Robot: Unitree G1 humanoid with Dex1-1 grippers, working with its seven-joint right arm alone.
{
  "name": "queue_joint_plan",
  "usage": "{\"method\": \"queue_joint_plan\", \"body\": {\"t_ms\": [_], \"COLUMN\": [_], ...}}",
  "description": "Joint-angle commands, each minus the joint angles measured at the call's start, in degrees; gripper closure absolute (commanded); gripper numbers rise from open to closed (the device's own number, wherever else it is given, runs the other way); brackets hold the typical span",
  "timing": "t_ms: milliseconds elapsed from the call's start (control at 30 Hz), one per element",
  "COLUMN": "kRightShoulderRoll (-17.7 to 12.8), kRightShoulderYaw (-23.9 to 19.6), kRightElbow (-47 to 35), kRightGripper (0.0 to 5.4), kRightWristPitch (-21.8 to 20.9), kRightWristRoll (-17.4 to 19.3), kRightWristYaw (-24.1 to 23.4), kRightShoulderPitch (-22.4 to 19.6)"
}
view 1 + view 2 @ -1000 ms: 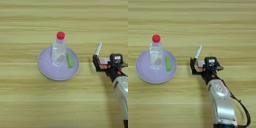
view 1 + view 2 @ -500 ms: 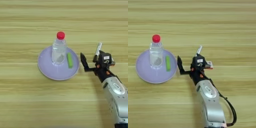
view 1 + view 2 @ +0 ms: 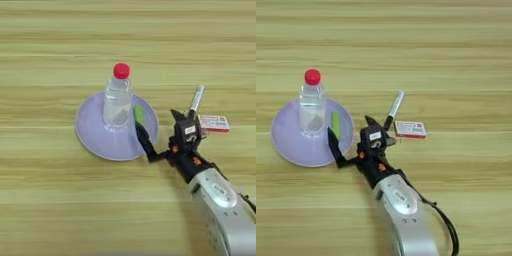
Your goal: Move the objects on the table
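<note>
Jaws spread wide, empty, right gripper (image 3: 351,137) at lavender plate (image 3: 92,132) rim beside green bar (image 3: 138,114). Bottle (image 3: 117,100) upright on plate. Likely approaching bar; next: straddle it, close without bumping bottle.

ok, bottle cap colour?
Red, on the clear plastic bottle standing on the lavender plate. Shows best in the left eye view.
</note>
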Motion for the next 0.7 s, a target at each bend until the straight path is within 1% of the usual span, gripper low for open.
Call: {"method": "queue_joint_plan", "body": {"t_ms": [33, 167, 400, 600, 700], "kRightShoulderRoll": [1.3, 1.4, 1.7, 1.8, 1.7], "kRightShoulderYaw": [2.7, 4.1, 4.9, 4.0, 3.9], "kRightElbow": [-1.4, 0.0, 2.9, 5.6, 7.4], "kRightGripper": [0.03, 0.03, 0.03, 0.03, 0.03], "kRightWristPitch": [-2.1, -2.9, -3.8, -4.6, -4.7], "kRightWristRoll": [-0.5, -1.5, -2.1, -1.4, -1.7], "kRightWristYaw": [0.0, 0.1, 0.5, 0.9, 1.3], "kRightShoulderPitch": [-1.9, -2.9, -6.3, -9.1, -10.6]}}
